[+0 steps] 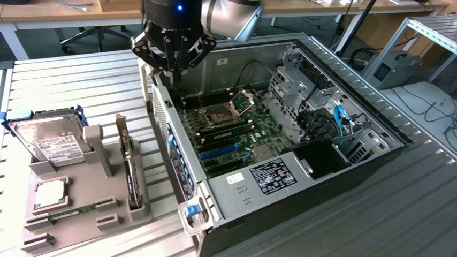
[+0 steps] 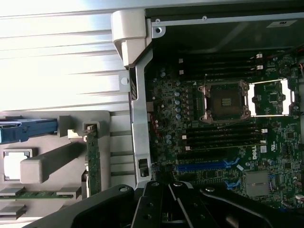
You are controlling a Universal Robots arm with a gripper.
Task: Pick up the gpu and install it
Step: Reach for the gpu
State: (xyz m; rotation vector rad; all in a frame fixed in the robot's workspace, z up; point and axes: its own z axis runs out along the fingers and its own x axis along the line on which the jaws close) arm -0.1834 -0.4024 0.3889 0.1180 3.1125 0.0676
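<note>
In the gray holder (image 1: 85, 214) the gpu (image 1: 129, 160) is standing on edge in its slot, untouched, just beside the computer case (image 1: 162, 112). Farther back, the gripper (image 1: 173, 69) is hanging over the case wall, clenched on nothing. Judging by this, a clean pick is calling for a grip squared across the gpu's top edge and a straight lift out of the slot.

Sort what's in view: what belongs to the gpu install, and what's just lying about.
Job: gpu, standing in the grey holder; computer case, open; claw, shut, over its edge.
Lying about: hard drive; memory stick.
</note>
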